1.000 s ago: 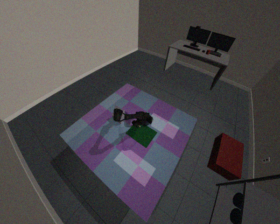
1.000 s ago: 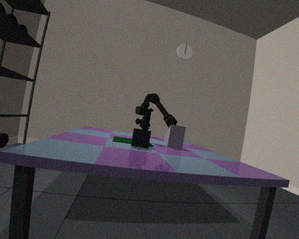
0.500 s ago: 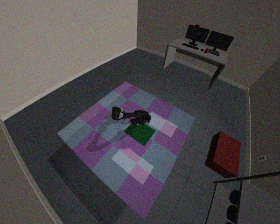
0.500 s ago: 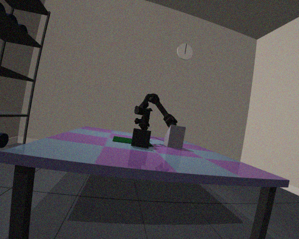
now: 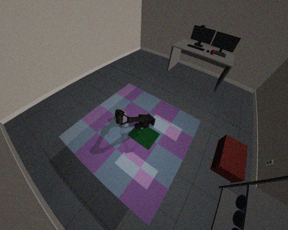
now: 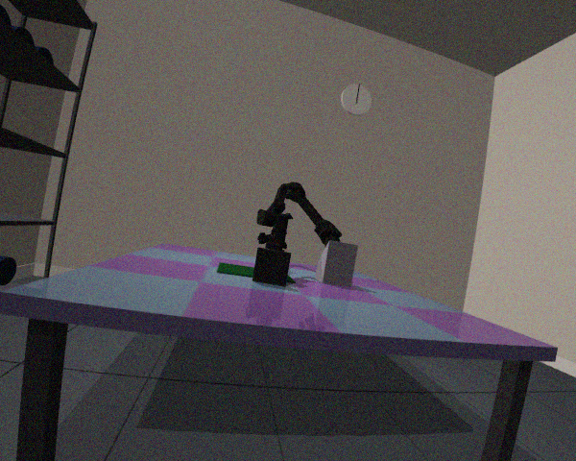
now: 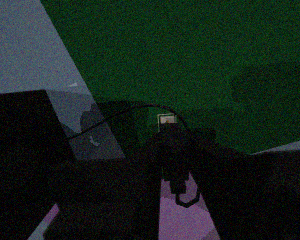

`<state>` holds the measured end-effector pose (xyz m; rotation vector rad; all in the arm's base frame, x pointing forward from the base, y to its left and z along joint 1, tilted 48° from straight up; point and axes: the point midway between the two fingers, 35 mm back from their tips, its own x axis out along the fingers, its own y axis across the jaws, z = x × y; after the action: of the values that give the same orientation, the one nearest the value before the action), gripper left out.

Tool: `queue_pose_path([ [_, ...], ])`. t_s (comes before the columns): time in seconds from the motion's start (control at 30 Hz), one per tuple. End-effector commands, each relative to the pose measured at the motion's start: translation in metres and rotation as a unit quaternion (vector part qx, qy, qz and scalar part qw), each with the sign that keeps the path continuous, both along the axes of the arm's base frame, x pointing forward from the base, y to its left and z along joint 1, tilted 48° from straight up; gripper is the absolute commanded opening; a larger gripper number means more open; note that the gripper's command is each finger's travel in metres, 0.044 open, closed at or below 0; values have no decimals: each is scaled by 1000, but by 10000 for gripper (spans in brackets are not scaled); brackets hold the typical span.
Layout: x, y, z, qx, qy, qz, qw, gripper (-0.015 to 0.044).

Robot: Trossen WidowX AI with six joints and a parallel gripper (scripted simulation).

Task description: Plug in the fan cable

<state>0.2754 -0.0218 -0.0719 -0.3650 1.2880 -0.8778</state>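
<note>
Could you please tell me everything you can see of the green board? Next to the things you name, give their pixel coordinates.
The green board (image 5: 147,139) (image 6: 234,269) (image 7: 190,55) is a thin, flat, straight-edged slab, dark green and plain apart from a small pale header (image 7: 167,119) near one edge. It lies flat on the checkered table (image 5: 139,198) (image 6: 238,298). The gripper (image 7: 170,136) is over that edge; whether anything it holds touches the board, I cannot tell.

Plain beige-grey walls, several, with pale skirting boards; one wall brightly lit, others in shade. Dark blue-grey tiled floor. One pale rectangular desk (image 5: 176,45) against a wall, bearing two black flat monitors (image 5: 203,34) (image 5: 225,41). One red box-shaped block (image 5: 233,158) on the floor. One white double-socket wall outlet (image 5: 270,162). One round white wall clock (image 6: 352,99). One dark metal-framed shelf unit (image 6: 75,119). One table (image 6: 278,334) with a pink-and-blue chequered top and dark square legs. Light dim overall.
</note>
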Motion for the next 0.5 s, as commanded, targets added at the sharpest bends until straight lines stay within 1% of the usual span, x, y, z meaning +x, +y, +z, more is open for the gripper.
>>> queue_pose_path([
  [0.0, -1, -1, 0, -2, 3, 4, 1000, 0],
  [0.47, -3, -2, 0, -2, 6, 6, 1000, 0],
])
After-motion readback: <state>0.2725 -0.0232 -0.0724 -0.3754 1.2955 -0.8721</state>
